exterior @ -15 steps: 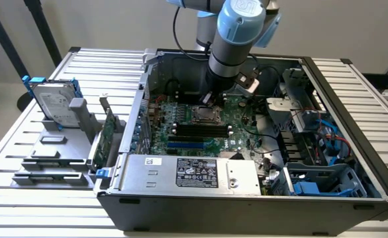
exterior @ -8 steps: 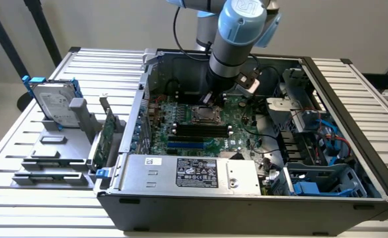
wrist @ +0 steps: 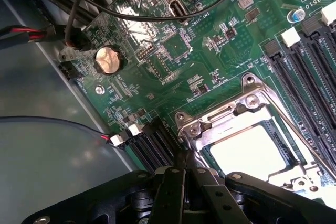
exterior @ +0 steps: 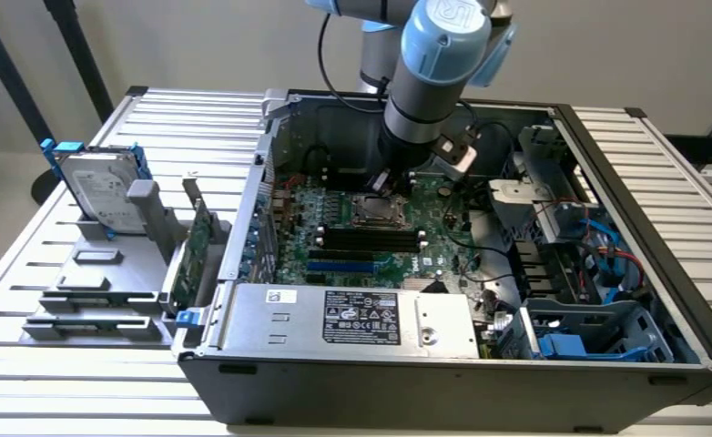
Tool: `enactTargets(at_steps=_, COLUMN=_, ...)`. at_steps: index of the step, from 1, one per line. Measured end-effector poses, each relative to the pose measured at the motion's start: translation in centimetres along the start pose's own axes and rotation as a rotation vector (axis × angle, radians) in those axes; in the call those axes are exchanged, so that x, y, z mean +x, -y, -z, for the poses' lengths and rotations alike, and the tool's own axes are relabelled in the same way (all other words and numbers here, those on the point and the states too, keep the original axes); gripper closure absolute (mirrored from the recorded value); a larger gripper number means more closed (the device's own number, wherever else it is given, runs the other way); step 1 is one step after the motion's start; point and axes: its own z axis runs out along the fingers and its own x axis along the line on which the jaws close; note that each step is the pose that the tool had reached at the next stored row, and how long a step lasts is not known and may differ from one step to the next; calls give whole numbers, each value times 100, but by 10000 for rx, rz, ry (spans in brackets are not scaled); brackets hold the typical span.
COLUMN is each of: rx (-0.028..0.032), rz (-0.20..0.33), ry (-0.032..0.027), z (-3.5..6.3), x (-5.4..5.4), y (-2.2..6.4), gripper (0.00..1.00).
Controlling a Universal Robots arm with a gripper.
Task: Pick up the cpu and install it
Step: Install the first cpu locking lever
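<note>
We see the gripper (wrist: 181, 174) with its two black fingers pressed together, closed and holding nothing, its tips just above the edge of the metal socket frame (wrist: 247, 100) on the green board (wrist: 173, 51). The cpu (wrist: 247, 150) lies inside that frame, its pale top glaring bright, so we place it already in the socket, just beside the fingertips. In the exterior view the arm (exterior: 435, 64) comes down from the top centre of the frame into the open computer case (exterior: 453, 382), and the gripper end (exterior: 392, 177) hangs over the socket (exterior: 378, 211) in the middle. On the board we read "AL3610" in white at the upper right of the wrist picture; smaller print is too fine to read. A round coin battery (wrist: 108, 59) sits on the board and black cables (wrist: 157, 14) cross above it. A labelled power supply (exterior: 356, 319) fills the case's lower centre. At the exterior view's left a hard drive (exterior: 95, 191) with blue rails stands on a grey rack (exterior: 101, 291).
</note>
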Motion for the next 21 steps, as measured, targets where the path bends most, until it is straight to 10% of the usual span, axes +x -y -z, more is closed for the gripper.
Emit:
enactTargets(at_steps=5, rx=23, rz=-6, ry=1, z=4, x=-6, y=-4, gripper=89)
enactTargets(at_steps=12, rx=142, rz=-2, ry=-144, z=8, x=-15, y=-17, gripper=89)
enactTargets(at_steps=21, rx=176, rz=-15, ry=-130, z=22, x=-43, y=-45, gripper=89)
